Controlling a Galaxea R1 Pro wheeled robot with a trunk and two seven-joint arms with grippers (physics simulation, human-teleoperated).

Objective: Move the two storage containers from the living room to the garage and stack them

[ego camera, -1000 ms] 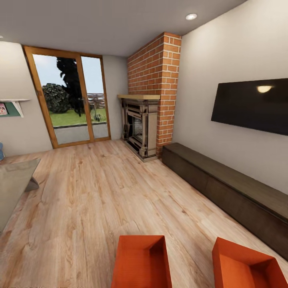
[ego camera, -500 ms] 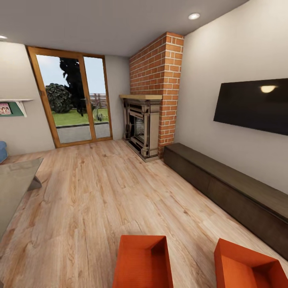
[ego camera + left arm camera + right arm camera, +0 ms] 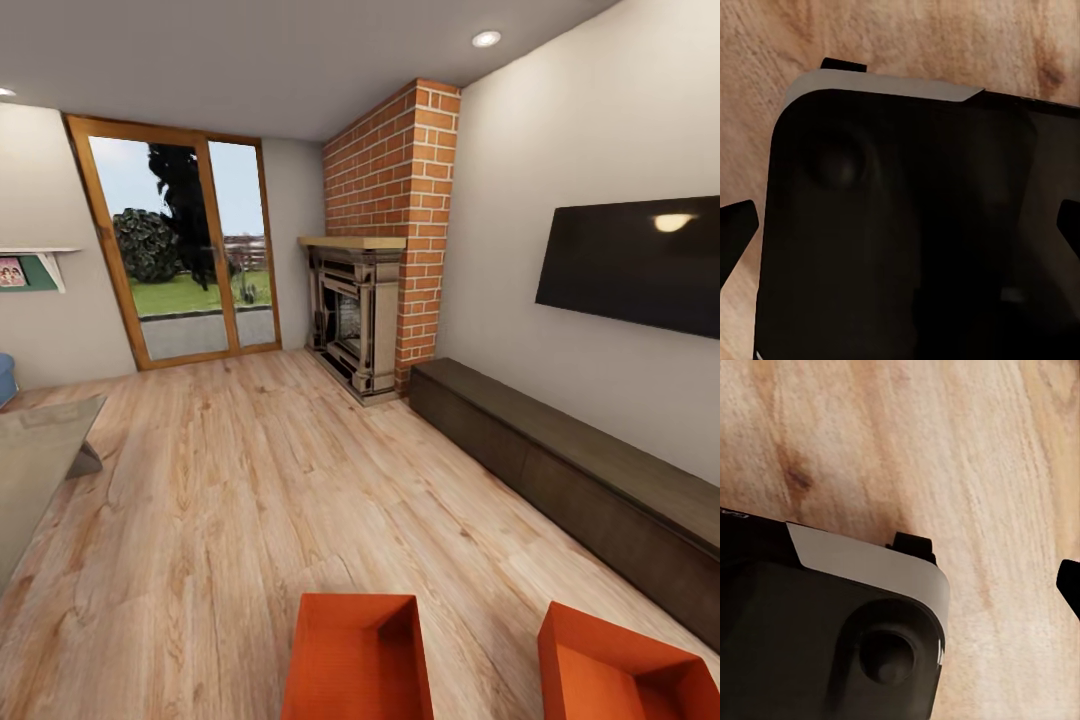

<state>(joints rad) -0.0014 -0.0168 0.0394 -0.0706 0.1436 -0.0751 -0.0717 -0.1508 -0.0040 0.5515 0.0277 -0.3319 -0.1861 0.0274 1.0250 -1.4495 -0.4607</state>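
- Step in hand: approach. Both bins rest on the wood floor (image 3: pixel 200 520) of the living room, open side up, at the bottom edge of the head view; neither is lifted.
- Left bin (image 3: pixel 355 655) lies near centre; right bin (image 3: pixel 615 670) lies well apart from it, rotated slightly and nearer the cabinet (image 3: pixel 580 490).
- Room fixtures ahead: fireplace (image 3: pixel 355 320) with brick chimney, TV (image 3: pixel 635 260) on the right wall, glass doors (image 3: pixel 185 250) at the far end. The garage is not in sight (transport has not begun, by my judgement).
- Next move, as judged: bring the base closer and lower the head or trunk so the bins sit fully in view, then set a gripper over a bin wall for a rim grasp.
- Arm pose: each wrist camera looks down at wood planks past a dark, rounded part of the robot's own body, so both arms appear tucked low at the sides.
- Left gripper (image 3: pixel 900 225): dark fingertips (image 3: pixel 735 225) at opposite edges of the wrist view, spread wide, nothing between them but the robot's body behind.
- Right gripper: one dark tip (image 3: pixel 1071 581) shows at the frame edge; whether the fingers are spread or together cannot be told.
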